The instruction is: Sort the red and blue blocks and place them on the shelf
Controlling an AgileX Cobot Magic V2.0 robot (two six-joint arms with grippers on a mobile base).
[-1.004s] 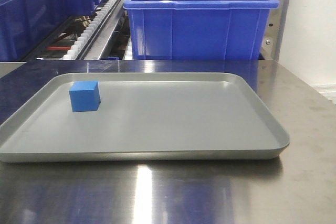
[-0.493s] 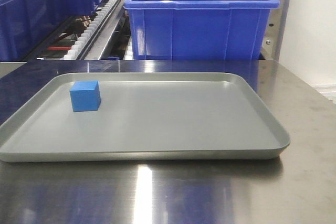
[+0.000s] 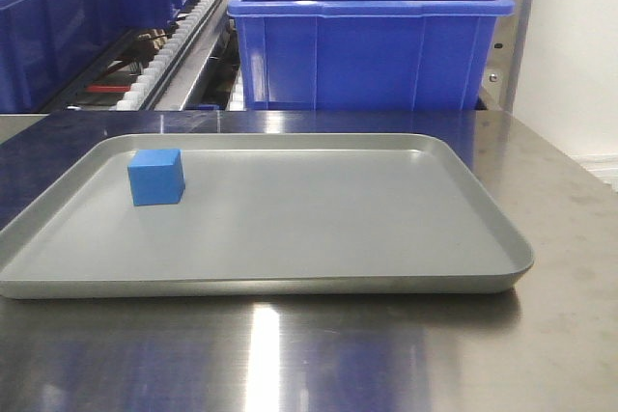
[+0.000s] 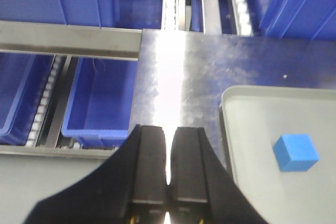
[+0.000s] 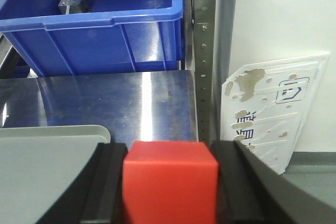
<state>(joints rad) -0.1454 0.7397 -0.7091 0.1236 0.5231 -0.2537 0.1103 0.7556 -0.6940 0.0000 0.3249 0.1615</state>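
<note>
Pinching the red block [image 5: 170, 174] between the right gripper's [image 5: 169, 192] jaws, near the steel table's [image 5: 131, 100] right edge. Pressing the left gripper's [image 4: 169, 171] jaws together, empty, beside the grey tray [image 4: 247, 145]. Resting the blue block [image 3: 155, 177] on that tray's far-left corner, before the shelf [image 3: 193, 55].

One mid-blue matte cube [image 3: 155, 177] sits flat, rear-left on grey metal tray [image 3: 319, 229]; bright red matte cube [image 5: 170, 177] clamped in right gripper [image 5: 169, 195].
</note>
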